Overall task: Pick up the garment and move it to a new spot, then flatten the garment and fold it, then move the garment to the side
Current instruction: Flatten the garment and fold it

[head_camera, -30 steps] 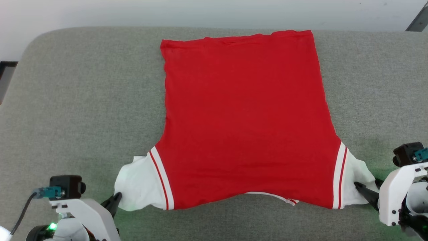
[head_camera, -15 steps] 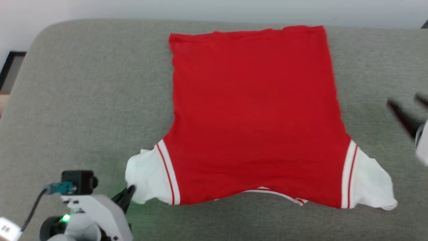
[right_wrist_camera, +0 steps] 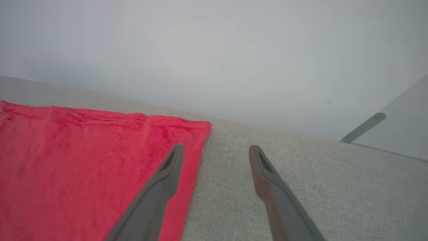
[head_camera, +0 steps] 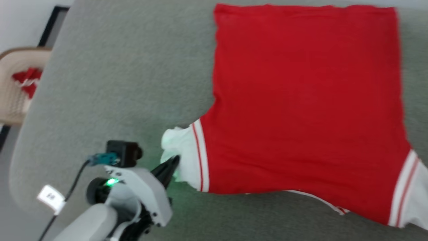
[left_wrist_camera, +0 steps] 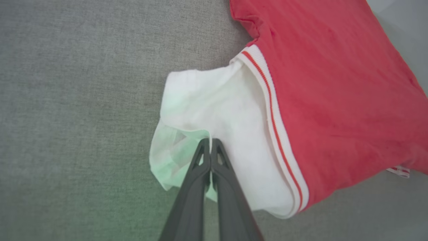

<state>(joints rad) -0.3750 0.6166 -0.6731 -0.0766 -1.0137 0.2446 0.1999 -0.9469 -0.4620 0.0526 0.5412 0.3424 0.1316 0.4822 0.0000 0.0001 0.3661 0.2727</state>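
Found a bright red soft-cloth shirt [head_camera: 301, 100] with white sleeve ends and thin striped trim spread flat on a wide grey fabric-covered table [head_camera: 117, 83], right of centre, far hem close along the table's far edge, a strip of striped trim peeking out at the near edge. Noted a broad bare stretch of grey fabric left of the shirt, reaching to the rounded far-left corner and the left edge. Noted also a narrower bare band along the near edge, and more bare fabric right of the shirt's far-right corner, with a plain white wall [right_wrist_camera: 214, 50] beyond the far edge. Saw the left gripper [left_wrist_camera: 210, 142] at the near left, long dark fingers pressed together and pinching a fold of the white left sleeve end, the cloth there bunched and tinted green. Saw the right gripper [right_wrist_camera: 216, 148] spread wide with nothing between the fingers, poised at the shirt's far-right corner, one finger over the red edge and the other over bare grey fabric; could not tell about contact with the surface. Spotted, off the table's left edge, a beige latticed basket [head_camera: 13, 100], cropped by the picture's edge, holding a bundle of red cloth [head_camera: 26, 78] with a trace of white.
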